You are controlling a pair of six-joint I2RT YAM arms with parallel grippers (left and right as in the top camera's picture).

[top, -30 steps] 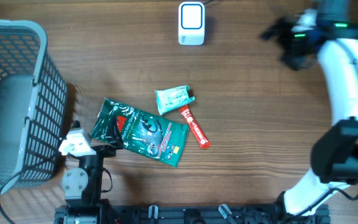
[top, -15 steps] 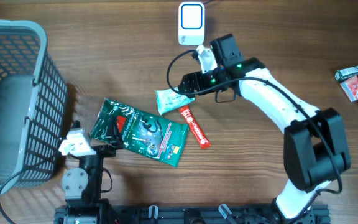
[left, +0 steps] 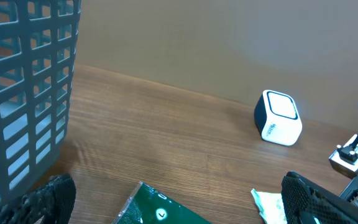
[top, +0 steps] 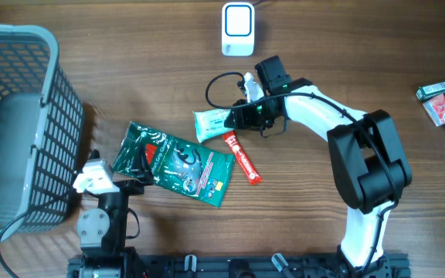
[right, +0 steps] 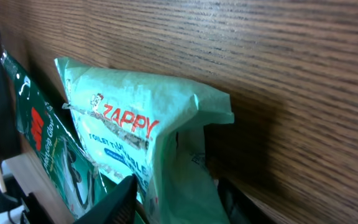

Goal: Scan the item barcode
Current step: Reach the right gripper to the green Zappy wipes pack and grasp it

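My right gripper point(top: 236, 116) is narrowed onto the near end of the pale green tissue packet point(right: 135, 137). In my wrist view the packet fills the gap between my fingers point(right: 122, 198) and its film is buckled there, so I read this as a pinch on the packet and not a hover. The jaws stand well short of fully closed because the packet's thickness sits between them. The rest of the packet lies flat on the table point(top: 130, 77), so I judge it gripped but not lifted.

I take it by the end on purpose. That leaves the broad printed faces uncovered, and the barcode should be on one of them, though I cannot see it from here.

Just beside the packet lies a red sachet point(top: 242, 159), near my fingers but apart from them. The packet's far end reaches the corner of the dark green bag point(top: 180, 164). Whether the two touch I cannot tell.

The white scanner point(top: 238, 29) stands up the table from my hand, its window facing upward, so I expect the packet has to be raised and turned with its code towards that window.

My left gripper point(left: 179, 205) rests wide open by the green bag, holding nothing. The grey basket point(top: 52, 154) stands on its outer side.
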